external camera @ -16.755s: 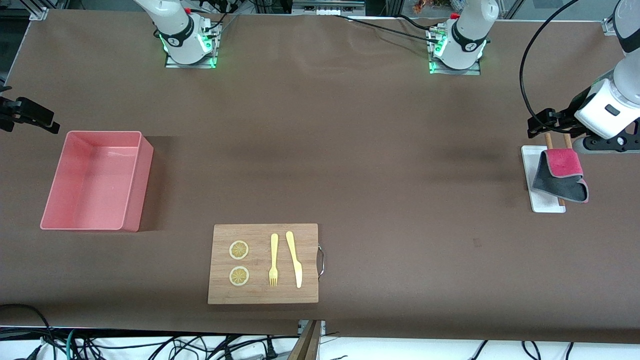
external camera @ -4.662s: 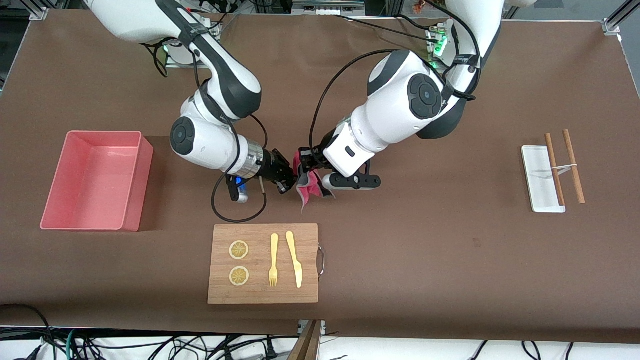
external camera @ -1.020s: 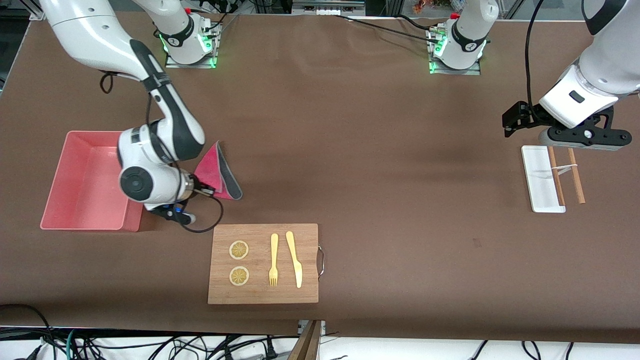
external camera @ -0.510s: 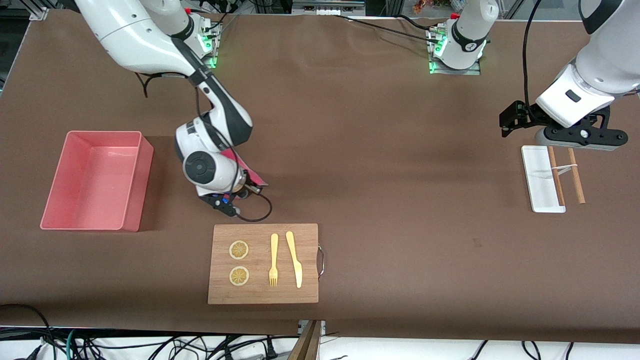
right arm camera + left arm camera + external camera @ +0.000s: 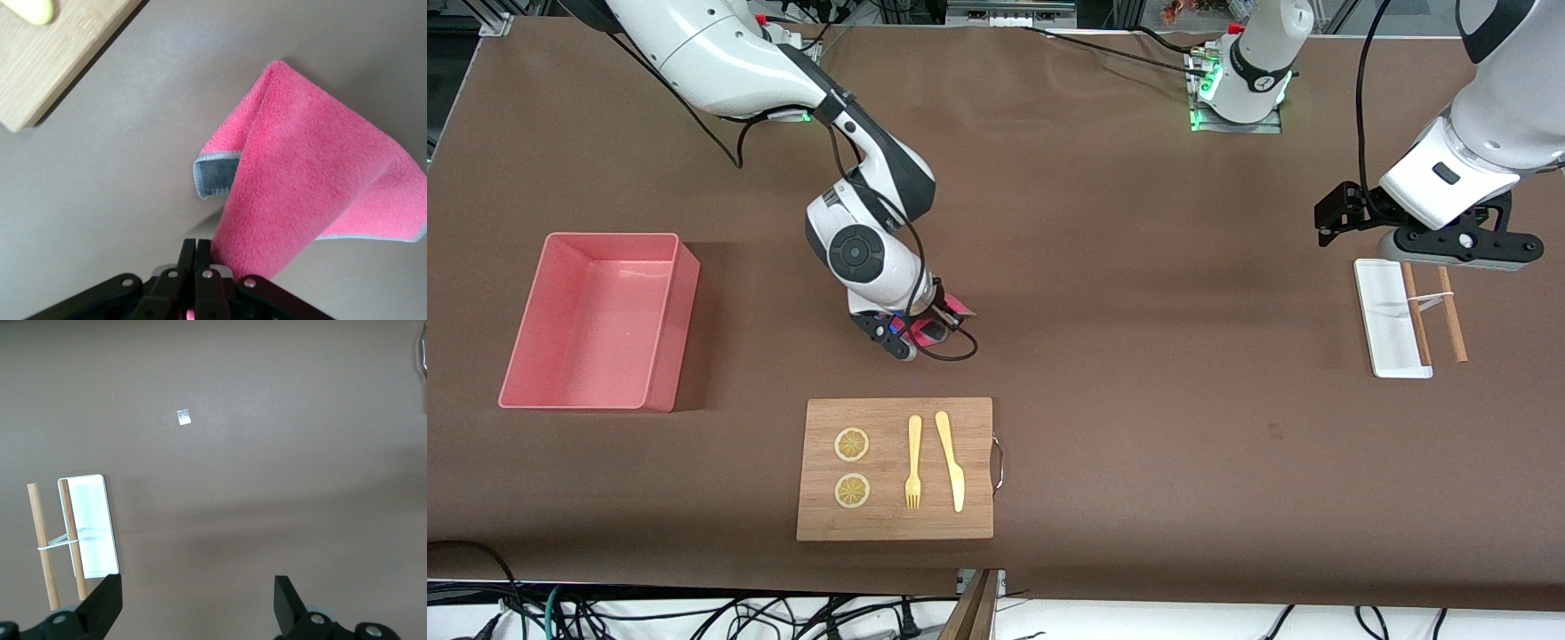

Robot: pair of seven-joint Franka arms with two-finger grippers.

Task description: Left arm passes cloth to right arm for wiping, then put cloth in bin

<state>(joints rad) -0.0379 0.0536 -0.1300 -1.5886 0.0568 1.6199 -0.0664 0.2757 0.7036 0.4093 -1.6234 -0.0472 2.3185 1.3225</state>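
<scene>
right black gripper point(image 5: 195, 261): clamped on small pink-red folded cloth point(image 5: 310, 180), low over mid-bench, beside wooden cutting board point(image 5: 895, 468). left black gripper point(image 5: 198, 603): fingers apart, empty, waiting above flat white tray point(image 5: 90, 527) at bench's left-arm end.

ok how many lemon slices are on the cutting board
2, both on the cutting board at its end toward the bin: one lemon slice farther from the camera, the other slice nearer.

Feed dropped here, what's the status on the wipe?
Right end effector shut on cloth, dragging on table beside cutting board. Left end effector open, waiting above white tray. Bin unobstructed.
</scene>
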